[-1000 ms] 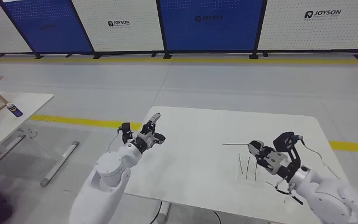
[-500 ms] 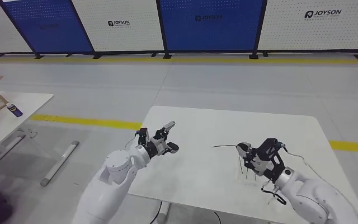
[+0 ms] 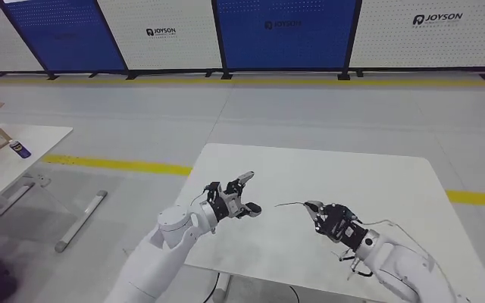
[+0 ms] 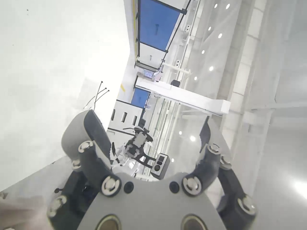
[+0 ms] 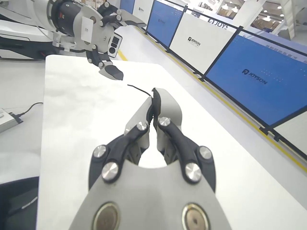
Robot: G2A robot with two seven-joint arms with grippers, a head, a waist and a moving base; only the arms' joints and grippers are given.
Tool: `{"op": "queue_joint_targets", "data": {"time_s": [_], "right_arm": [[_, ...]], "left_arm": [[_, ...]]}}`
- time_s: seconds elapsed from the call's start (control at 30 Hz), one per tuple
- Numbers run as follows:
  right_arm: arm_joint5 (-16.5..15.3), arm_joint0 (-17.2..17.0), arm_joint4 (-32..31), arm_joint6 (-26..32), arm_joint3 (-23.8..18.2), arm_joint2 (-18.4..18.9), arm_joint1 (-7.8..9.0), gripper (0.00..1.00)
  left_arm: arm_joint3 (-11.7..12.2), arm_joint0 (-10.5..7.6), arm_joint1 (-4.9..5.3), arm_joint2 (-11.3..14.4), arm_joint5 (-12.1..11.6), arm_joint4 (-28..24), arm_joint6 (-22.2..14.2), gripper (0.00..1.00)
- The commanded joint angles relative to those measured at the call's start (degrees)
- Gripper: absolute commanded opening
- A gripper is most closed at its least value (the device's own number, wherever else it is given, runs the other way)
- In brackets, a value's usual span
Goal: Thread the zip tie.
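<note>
Over the bench (image 3: 379, 174), the right end effector (image 5: 153, 98), clamped on a black zip tie (image 5: 140, 89), has swung toward the wide-open left end effector (image 3: 250, 192) just ahead, setting up threading.

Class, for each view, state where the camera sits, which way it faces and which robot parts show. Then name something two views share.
Top view: above the arms, looking down on the table; left claw and right claw show.
Left wrist view: behind the open left claw, facing the right claw.
Right wrist view: behind the right claw, shut on the zip tie, facing the left claw.
Shared: each wrist view shows the other claw.
</note>
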Motion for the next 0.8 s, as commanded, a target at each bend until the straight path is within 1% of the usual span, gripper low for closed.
{"op": "queue_joint_targets", "data": {"time_s": [0.0, 0.1, 0.13, 0.2, 0.23, 0.3, 0.33, 0.4, 0.67, 0.7, 0.73, 0.77], "right_arm": [[0.0, -0.01, -0.04, 0.0, -0.01, 0.01, 0.0, 0.0], [0.0, -0.01, -0.04, 0.0, -0.01, 0.01, 0.0, 0.0], [0.53, -0.21, -0.18, -0.37, -0.03, 0.1, -0.09, 0.0], [3.54, -0.6, -2.94, -2.7, 0.13, 0.25, -0.4, 0.0], [4.09, -0.83, -3.68, -4.12, 0.2, 0.01, -0.58, 0.0], [5.09, -0.65, -5.48, -6.69, 1.39, -0.74, -1.12, 0.0], [5.21, -0.39, -6.19, -7.28, 1.91, -1.23, -1.39, 0.0], [4.83, 0.34, -7.43, -7.6, 3.01, -2.47, -1.99, 0.0], [4.83, 0.34, -7.43, -7.6, 3.01, -2.47, -1.99, 0.0], [5.04, 0.31, -7.97, -7.26, 2.97, -2.47, -2.03, 0.0], [5.14, 0.28, -8.79, -7.07, 2.62, -2.69, -2.2, 0.0], [5.17, 0.39, -9.22, -6.98, 2.53, -2.85, -2.37, 0.0]], "left_arm": [[-0.01, 0.01, 0.0, -0.02, 0.0, 0.21, -0.08, 1.0], [-0.01, 0.01, 0.0, -0.02, 0.0, 0.21, -0.08, 1.0], [-0.11, 0.14, -0.04, 0.36, 0.0, -0.11, -0.48, 1.0], [-0.68, 0.48, 0.07, 1.25, -0.52, 1.23, -2.45, 1.0], [-0.89, 0.82, 0.09, 1.5, -0.97, 1.42, -3.27, 1.0], [-1.48, 1.39, 0.09, 1.76, -1.28, -0.13, -5.41, 1.0], [-1.7, 1.5, 0.07, 1.78, -1.73, -0.25, -5.19, 1.0], [-2.07, 1.61, -0.11, 2.18, -3.28, -0.2, -2.97, 1.0], [-2.07, 1.62, -0.12, 2.29, -3.28, -0.08, -2.83, 1.0], [-2.4, 1.5, -0.15, 3.06, -3.05, 0.89, -2.72, 1.0], [-2.77, 1.12, -0.18, 4.42, -2.23, 2.31, -3.25, 1.0], [-2.79, 0.65, -0.26, 5.16, -1.81, 2.5, -3.24, 1.0]]}}
